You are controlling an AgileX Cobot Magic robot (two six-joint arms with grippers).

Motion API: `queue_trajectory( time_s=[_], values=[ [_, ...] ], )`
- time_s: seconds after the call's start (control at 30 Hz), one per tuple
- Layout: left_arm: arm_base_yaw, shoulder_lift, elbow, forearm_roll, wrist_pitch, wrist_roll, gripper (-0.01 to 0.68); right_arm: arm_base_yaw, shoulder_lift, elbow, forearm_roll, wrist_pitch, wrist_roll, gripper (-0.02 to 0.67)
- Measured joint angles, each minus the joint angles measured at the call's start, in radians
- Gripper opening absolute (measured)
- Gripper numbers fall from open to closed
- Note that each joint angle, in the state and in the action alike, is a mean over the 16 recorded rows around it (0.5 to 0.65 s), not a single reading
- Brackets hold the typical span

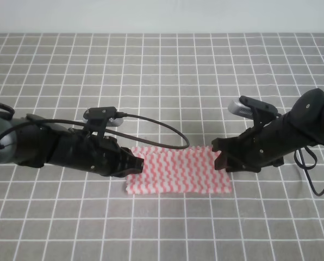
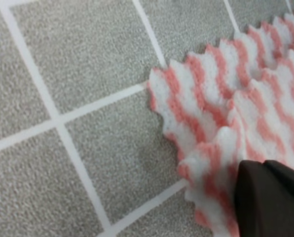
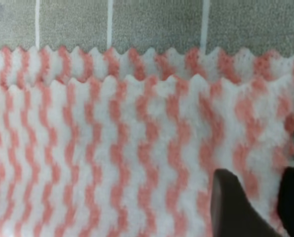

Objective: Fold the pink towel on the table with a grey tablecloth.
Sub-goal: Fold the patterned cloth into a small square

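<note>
Two layers of the pink towel (image 1: 178, 169) lie folded on the table (image 1: 167, 76). Left end effector (image 1: 136, 165) sits at its left end, right end effector (image 1: 220, 156) at its right; I cannot tell their grip. Next fold needs matching corners.

One pink towel (image 1: 178, 170) lies on one table with a grey tablecloth (image 1: 162, 81); two grippers meet the towel, the left gripper (image 1: 136, 165) and the right gripper (image 1: 220, 157), one at each end
</note>
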Motion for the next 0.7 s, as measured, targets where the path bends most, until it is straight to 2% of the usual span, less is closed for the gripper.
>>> queue_trajectory(
  time_s=[0.7],
  values=[
    [-0.001, -0.001, 0.001, 0.008, -0.004, 0.000, -0.002, -0.033, 0.003, 0.000, 0.006, 0.048, -0.002, 0.221]
  ],
)
